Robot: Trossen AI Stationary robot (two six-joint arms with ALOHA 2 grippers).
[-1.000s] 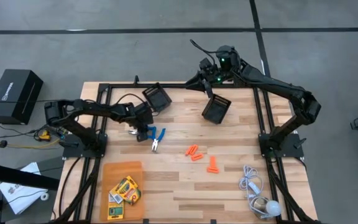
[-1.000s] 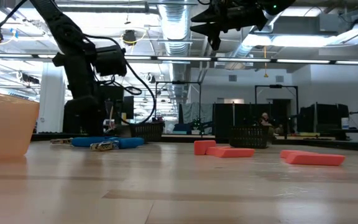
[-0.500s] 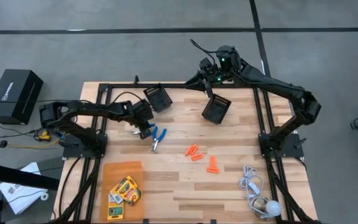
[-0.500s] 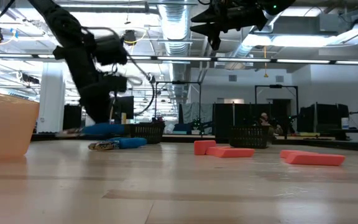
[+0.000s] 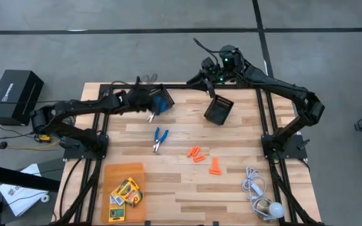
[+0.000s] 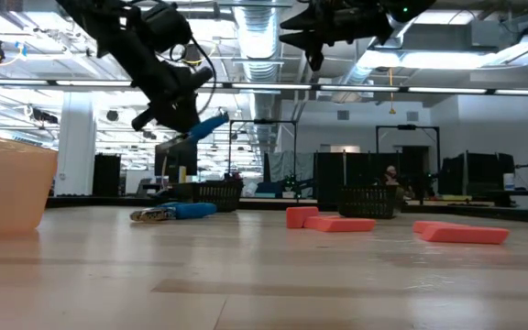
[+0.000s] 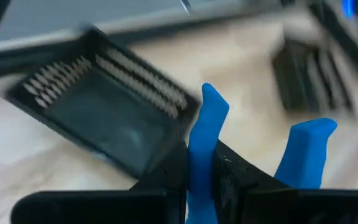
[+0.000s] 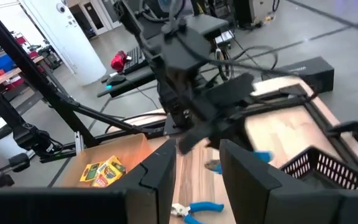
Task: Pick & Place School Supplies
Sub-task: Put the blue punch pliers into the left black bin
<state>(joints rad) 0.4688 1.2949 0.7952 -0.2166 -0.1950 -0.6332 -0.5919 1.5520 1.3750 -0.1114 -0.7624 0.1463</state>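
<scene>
Left gripper (image 5: 151, 107) is clenched on a blue-handled tool (image 7: 207, 134), raised over the black bin (image 5: 161, 98) at 11 o'clock on the desk (image 5: 187, 188); drop not yet made. A second blue tool (image 5: 159, 139) lies at centre. Orange pieces (image 5: 197, 153) sit near 4 o'clock and crayon boxes (image 5: 127, 191) at 7 o'clock. Right gripper (image 5: 213, 80) waits at 12 o'clock, fingers apart, holding nothing. Judgement: early stage, most supplies unplaced.

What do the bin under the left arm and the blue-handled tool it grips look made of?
Bin: looks like black plastic, matte; a thin grid shows along its walls. Tool in the left gripper: handles seem smooth blue plastic or rubber coating, slightly glossy; its working end looks like silver metal.
</scene>
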